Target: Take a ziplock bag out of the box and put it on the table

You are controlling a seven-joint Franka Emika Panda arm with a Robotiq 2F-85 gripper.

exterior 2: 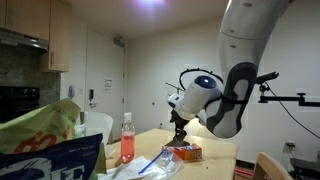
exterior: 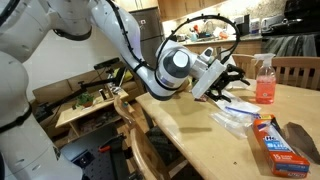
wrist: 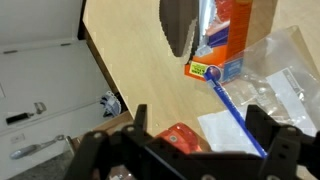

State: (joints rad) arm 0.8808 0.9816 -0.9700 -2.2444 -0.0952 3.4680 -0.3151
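The orange-red and blue box [exterior: 272, 135] lies flat on the pale wooden table [exterior: 190, 125], near its front edge. It also shows in the wrist view [wrist: 232, 35] and in an exterior view [exterior 2: 187, 152]. Clear ziplock bags [exterior: 235, 112] lie limp on the table between the box and my gripper; in the wrist view a bag [wrist: 270, 85] shows a blue zip strip. My gripper [exterior: 222, 75] hovers above the table over the bags. In the wrist view its fingers [wrist: 200, 125] are spread apart with nothing between them.
A pink spray bottle [exterior: 264, 80] stands on the table behind the bags; its red body [wrist: 180, 137] shows under the gripper. A dark flat object [exterior: 303, 140] lies beside the box. A wooden chair [exterior: 135, 125] stands at the table edge. A cluttered bench [exterior: 90, 100] is beyond.
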